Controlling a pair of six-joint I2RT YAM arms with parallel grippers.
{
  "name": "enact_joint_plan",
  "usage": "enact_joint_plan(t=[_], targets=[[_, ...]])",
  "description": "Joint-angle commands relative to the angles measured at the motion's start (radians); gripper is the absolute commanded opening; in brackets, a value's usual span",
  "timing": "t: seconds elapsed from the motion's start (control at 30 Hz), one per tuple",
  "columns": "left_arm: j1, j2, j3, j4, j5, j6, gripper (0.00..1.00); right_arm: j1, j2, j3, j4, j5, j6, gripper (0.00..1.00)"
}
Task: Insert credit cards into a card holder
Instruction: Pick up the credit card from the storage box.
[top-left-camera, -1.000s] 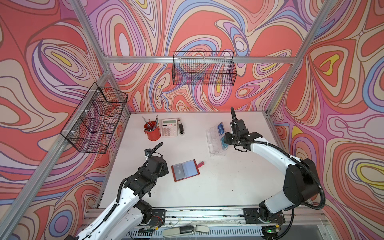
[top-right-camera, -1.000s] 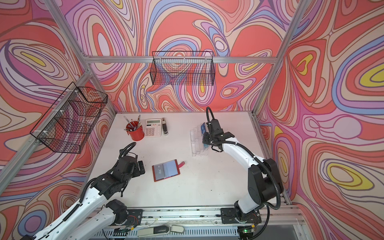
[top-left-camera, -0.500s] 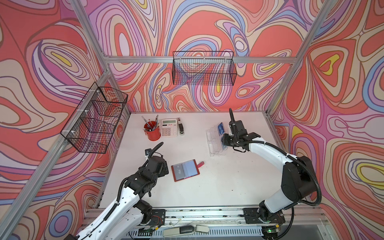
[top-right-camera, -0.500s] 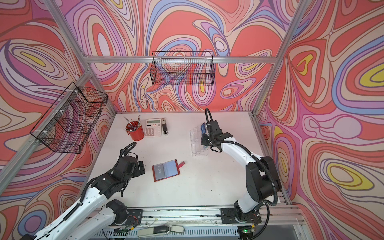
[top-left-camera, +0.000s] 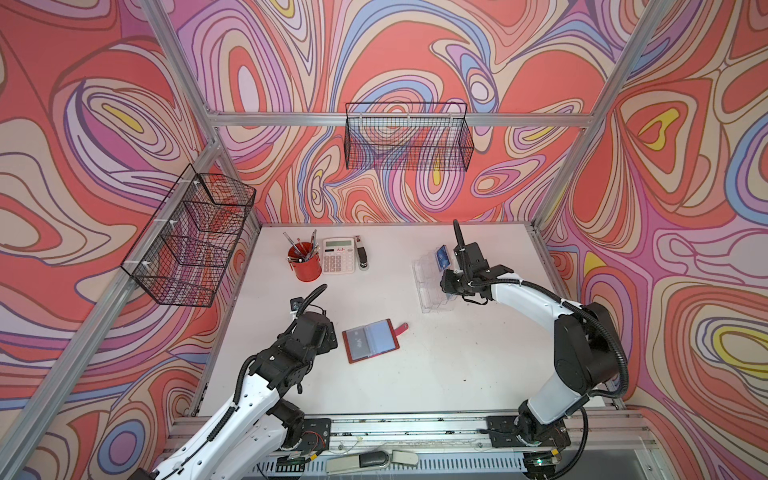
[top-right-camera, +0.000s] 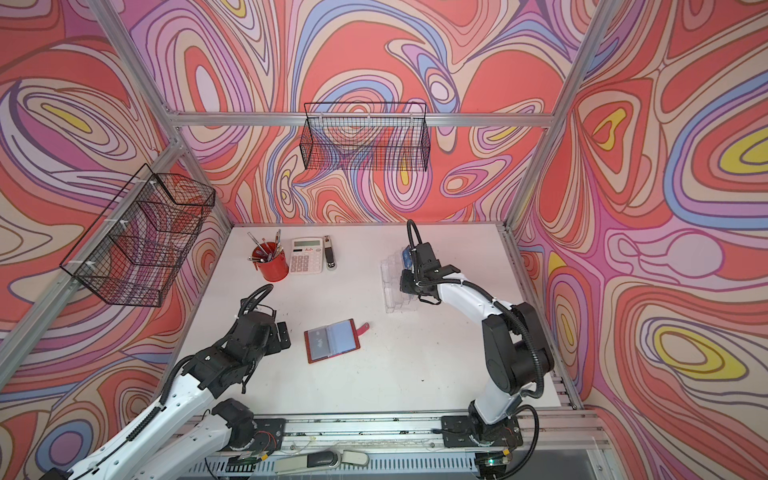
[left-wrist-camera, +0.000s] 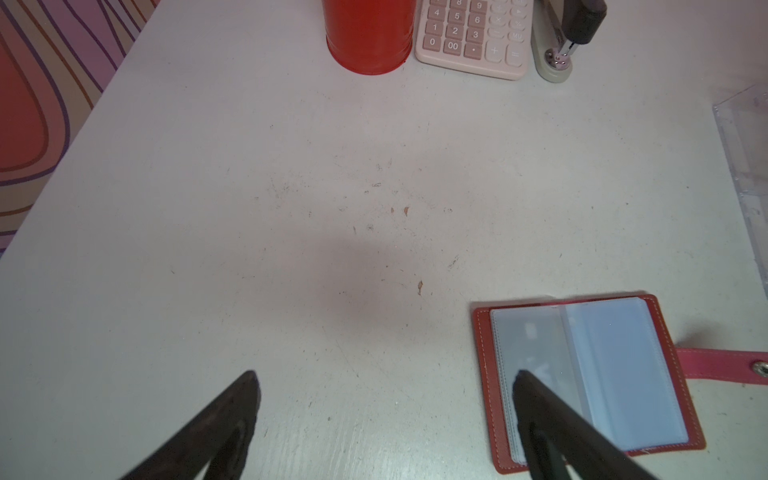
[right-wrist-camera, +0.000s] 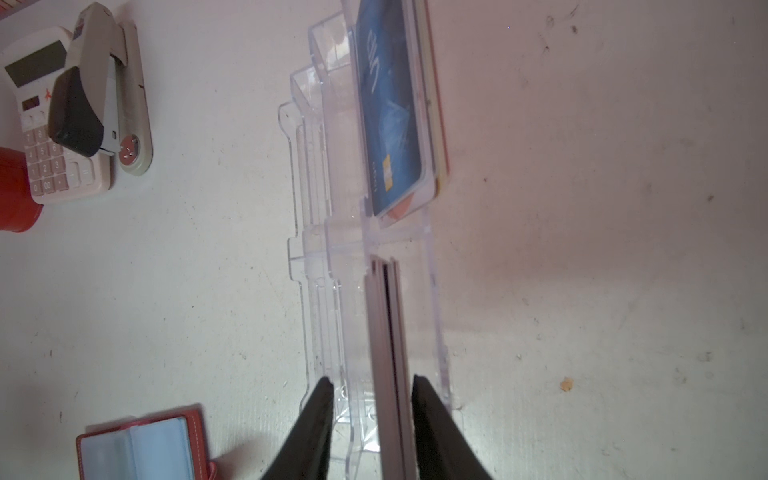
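On the white tabletop (top-left-camera: 457, 365), both top views: red leather-look card holder (top-left-camera: 371, 340) lies unfolded flat; clear acrylic tiered stand (top-left-camera: 430, 286) well apart on the right side, blue plastic card (top-left-camera: 443, 258) upright in its far end; red pen cup (top-left-camera: 305, 266), pink calculator (top-left-camera: 338, 259), grey-and-black stapler (top-left-camera: 362, 257) along the back. Left wrist: left gripper (left-wrist-camera: 385, 376) spread wide, one finger in front of the holder's grey sleeve, contact unclear. Right wrist: right gripper (right-wrist-camera: 372, 379) half-spread, straddling grey edge-on card stack (right-wrist-camera: 386, 332) in the stand; gap on one side.
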Motion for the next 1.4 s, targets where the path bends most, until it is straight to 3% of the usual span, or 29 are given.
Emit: enact_joint_plan(t=[0.0,0.4,0.8,1.1,1.37], targets=[[0.005,-0.004,-0.008,0.005,-0.002,0.010,0.97,-0.005,-0.039,-0.002,0.001,0.003,0.004,0.34],[0.004,-0.006,-0.009,0.004,-0.002,0.009,0.97,-0.015,-0.118,-0.033,0.025,-0.006,0.008,0.31],[0.004,-0.004,-0.009,0.007,0.000,0.010,0.97,-0.021,-0.137,-0.037,0.012,0.034,0.003,0.18],[0.004,-0.004,-0.009,0.006,0.003,0.010,0.97,-0.024,-0.163,-0.043,0.001,0.069,0.001,0.18],[0.004,-0.004,-0.009,0.006,0.003,0.010,0.97,-0.023,-0.173,-0.040,-0.012,0.093,-0.003,0.01]])
